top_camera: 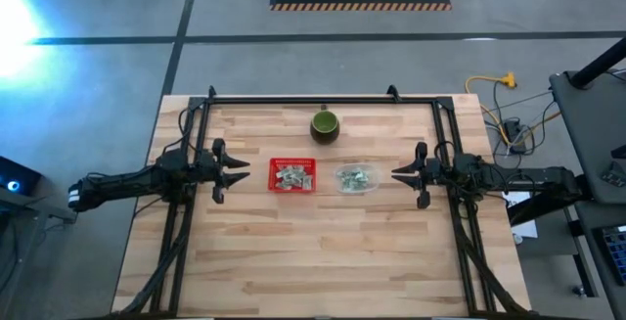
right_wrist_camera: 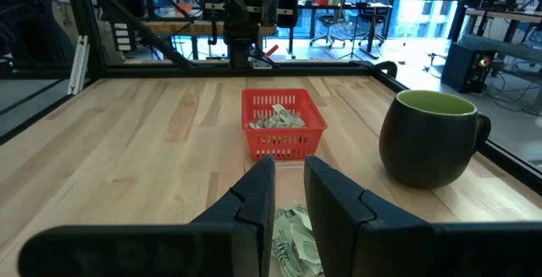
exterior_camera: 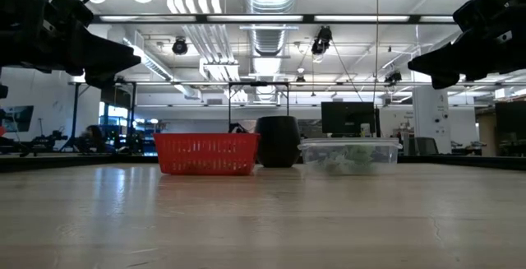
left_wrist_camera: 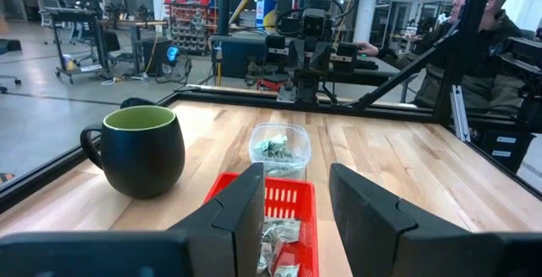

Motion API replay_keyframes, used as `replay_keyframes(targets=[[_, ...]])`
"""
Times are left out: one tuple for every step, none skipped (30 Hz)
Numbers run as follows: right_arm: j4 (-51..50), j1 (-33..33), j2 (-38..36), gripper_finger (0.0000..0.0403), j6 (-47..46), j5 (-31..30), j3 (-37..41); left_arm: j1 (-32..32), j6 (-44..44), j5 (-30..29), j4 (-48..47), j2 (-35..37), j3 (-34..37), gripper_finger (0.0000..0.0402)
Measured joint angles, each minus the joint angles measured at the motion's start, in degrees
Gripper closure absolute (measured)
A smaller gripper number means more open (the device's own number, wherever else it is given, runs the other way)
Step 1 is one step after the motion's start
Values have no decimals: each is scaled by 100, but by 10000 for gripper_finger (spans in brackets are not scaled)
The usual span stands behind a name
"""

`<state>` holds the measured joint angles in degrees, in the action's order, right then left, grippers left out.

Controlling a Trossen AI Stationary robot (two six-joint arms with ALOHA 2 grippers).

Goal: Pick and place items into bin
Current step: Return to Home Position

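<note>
A small red basket [top_camera: 292, 175] stands at the table's middle with several pale green-and-white wrapped pieces [right_wrist_camera: 275, 118] inside. To its right, a clear plastic tub [top_camera: 357, 179] holds more such pieces [left_wrist_camera: 278, 148]. My left gripper [top_camera: 241, 170] hovers open to the left of the basket and points at it [left_wrist_camera: 296, 175]. My right gripper [top_camera: 395, 173] hovers to the right of the tub with a narrow gap between its fingers [right_wrist_camera: 290, 163]. In the low view both grippers [exterior_camera: 123, 59] [exterior_camera: 423, 63] hang well above the tabletop. Neither holds anything.
A dark green cup [top_camera: 325, 125] stands behind the basket toward the far edge. A black frame [top_camera: 303, 98] runs along the table's far and side edges. Bare wood lies in front of the basket [top_camera: 313, 251]. A person [left_wrist_camera: 487, 31] sits beyond the table's right side.
</note>
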<state>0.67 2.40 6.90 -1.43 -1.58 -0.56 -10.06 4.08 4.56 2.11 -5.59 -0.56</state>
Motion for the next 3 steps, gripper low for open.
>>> replay_keyframes(targets=[[0, 0, 1, 346, -2, 0, 0, 0, 0, -2, 0, -2, 0, 283], [0, 0, 1, 346, 5, 0, 0, 0, 0, -2, 0, -1, 0, 283], [0, -1, 0, 346, 6, 2, 0, 2, 0, -2, 0, 0, 0, 283]])
